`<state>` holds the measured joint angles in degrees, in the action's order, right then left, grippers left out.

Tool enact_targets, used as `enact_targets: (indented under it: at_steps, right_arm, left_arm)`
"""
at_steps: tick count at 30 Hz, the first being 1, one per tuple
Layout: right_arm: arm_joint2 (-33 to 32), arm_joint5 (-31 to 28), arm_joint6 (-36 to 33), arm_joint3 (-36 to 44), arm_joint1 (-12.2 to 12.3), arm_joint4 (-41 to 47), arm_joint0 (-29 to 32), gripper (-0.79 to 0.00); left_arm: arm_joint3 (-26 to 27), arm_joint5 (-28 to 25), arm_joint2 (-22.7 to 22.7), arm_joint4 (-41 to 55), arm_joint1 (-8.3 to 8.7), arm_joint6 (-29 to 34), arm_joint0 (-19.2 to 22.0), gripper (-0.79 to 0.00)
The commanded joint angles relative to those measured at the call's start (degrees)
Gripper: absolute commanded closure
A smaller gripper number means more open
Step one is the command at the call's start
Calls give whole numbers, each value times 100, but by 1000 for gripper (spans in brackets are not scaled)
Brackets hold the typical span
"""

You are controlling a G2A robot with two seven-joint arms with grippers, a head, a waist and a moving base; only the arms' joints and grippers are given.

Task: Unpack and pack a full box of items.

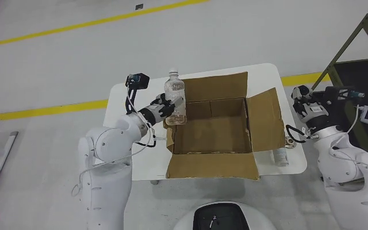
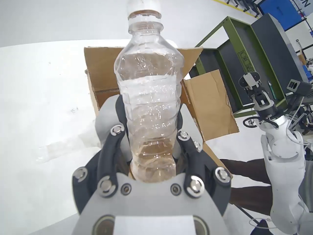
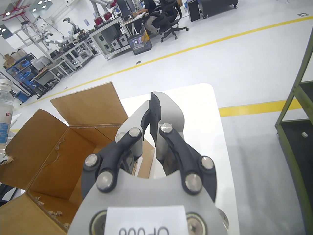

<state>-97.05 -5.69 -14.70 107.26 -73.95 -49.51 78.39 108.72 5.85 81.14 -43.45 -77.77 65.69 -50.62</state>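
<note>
Upright at open box [image 1: 213, 135] left wall: clear bottle [image 2: 149, 74].
Clamped low in left gripper [image 2: 149, 108]; right gripper [image 3: 152, 108], fingers together, beside right flap [image 1: 267, 118]; possibly another bottle [image 1: 280, 156] lying on table [image 1: 264, 75] there.

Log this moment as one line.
left gripper: shut on bottle, upright at box edge | right gripper: shut, empty, beside box | box: open, inside looks empty

Pale floor [image 1: 57, 69] with yellow lines [image 1: 86, 23]; green rack [image 2: 244, 59].
</note>
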Motion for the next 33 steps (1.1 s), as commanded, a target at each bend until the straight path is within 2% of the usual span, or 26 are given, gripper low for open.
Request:
enact_targets:
  at_steps: [1, 11, 17, 24, 29, 33]
  right_arm:
    - [17, -53, -6, 6, 5, 17, -4, 0]
    - [169, -505, -111, -21, 47, 23, -27, 0]
    - [285, -550, -132, -78, 62, -28, -102, 0]
    - [418, -528, -220, -122, 78, -110, -110, 0]
    - [497, -480, -309, -114, 90, -179, -93, 0]
    - [584, -512, -362, -6, 100, -248, -81, 0]
  left_arm:
    - [4, 1, 3, -9, 0, -5, -1, 0]
    - [6, -10, -2, 21, -1, -95, -44, 0]
    - [-52, 13, -494, 620, -48, -442, -96, 0]
    - [-776, 542, -1372, 549, -124, -374, 147, 0]
    - [-1433, 1122, -1679, -43, -130, -266, 283, 0]
    - [-1763, 1508, -1806, -333, -137, -136, 382, 0]
